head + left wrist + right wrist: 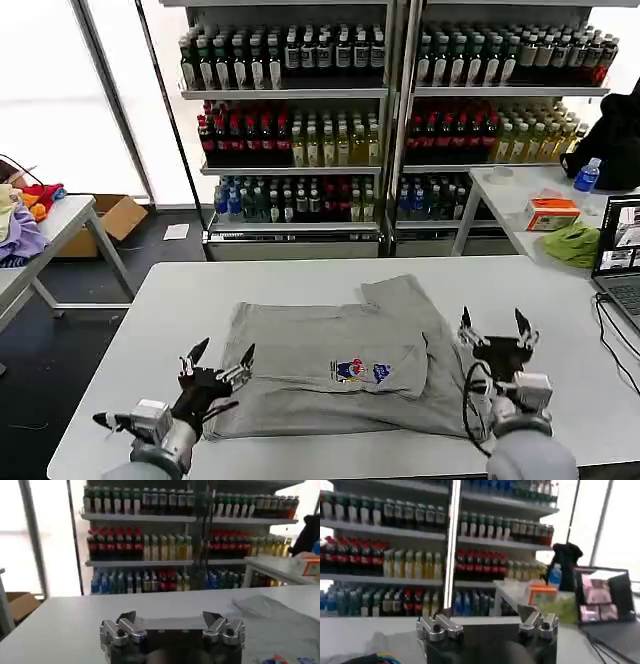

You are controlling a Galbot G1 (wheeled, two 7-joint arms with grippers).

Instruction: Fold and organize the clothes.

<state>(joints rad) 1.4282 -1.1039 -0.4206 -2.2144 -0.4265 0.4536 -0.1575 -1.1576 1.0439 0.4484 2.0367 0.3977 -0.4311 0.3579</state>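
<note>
A light grey T-shirt (330, 360) lies partly folded on the white table (180, 300), with a small multicoloured chest print (360, 372) facing up and one sleeve reaching toward the far side. My left gripper (220, 355) hovers open at the shirt's near left corner, its jaws wide apart with nothing between them (170, 619). Over the shirt's near right edge my right gripper (497, 328) is open too, and empty (487, 620). A part of the grey shirt (280, 615) lies off to one side of the left gripper in the left wrist view.
Shelves of bottled drinks (300, 120) stand behind the table. A side table (520, 195) at the right holds an orange box (552, 212), a lime-green cloth (572, 243) and a laptop (622, 250). Purple and orange garments (22, 215) lie on a table at the left.
</note>
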